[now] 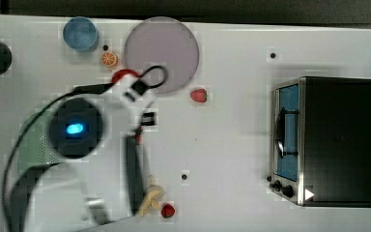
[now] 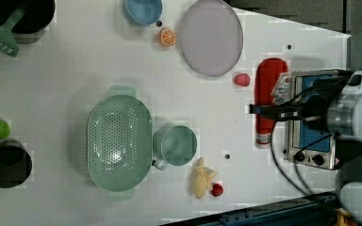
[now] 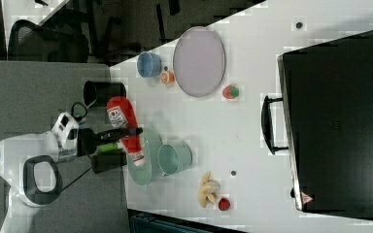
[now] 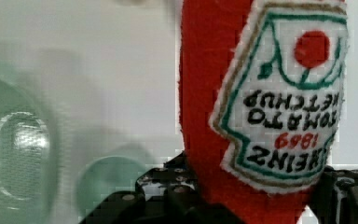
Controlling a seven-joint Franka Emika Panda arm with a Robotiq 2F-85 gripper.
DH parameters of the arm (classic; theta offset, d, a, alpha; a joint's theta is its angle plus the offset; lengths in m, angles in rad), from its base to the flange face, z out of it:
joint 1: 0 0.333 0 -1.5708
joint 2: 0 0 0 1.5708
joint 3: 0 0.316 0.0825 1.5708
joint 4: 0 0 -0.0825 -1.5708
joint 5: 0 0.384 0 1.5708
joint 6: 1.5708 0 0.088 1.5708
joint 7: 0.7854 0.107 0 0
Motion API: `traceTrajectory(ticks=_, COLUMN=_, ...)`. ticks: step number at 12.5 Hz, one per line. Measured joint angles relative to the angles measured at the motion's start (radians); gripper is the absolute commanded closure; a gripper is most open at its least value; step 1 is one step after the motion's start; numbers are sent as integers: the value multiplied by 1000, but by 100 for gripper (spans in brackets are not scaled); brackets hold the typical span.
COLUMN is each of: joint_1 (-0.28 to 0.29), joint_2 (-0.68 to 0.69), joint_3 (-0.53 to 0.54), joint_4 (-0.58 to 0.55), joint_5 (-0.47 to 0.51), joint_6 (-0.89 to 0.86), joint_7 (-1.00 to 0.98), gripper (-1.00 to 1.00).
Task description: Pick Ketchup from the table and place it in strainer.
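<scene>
Red plush Ketchup bottle [image 2: 268,101] with its white stitched label sat pinched in my black pincer [image 2: 267,109], lifted off the white table [image 2: 66,70]. Beside the pale mint-green perforated oval strainer [image 2: 119,142] stood a round green mug [image 2: 175,145], close to its rim; a lilac plate [image 2: 210,36] and silver toaster oven [image 2: 311,117] bounded the bare middle.
</scene>
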State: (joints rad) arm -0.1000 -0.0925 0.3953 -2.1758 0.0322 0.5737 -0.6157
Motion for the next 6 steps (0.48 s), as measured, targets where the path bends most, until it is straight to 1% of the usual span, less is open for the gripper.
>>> traceTrajectory(ticks=2, joint_1=13, joint_2=19, joint_3=102, joint_4=-6, joint_5=0, joint_6=0, joint_7=147, gripper=-25)
traceTrajectory(ticks=6, joint_1=89, joint_2=94, joint_3=256, joint_4=-25, joint_5=-2, joint_6=28, joint_7=398, gripper=-25)
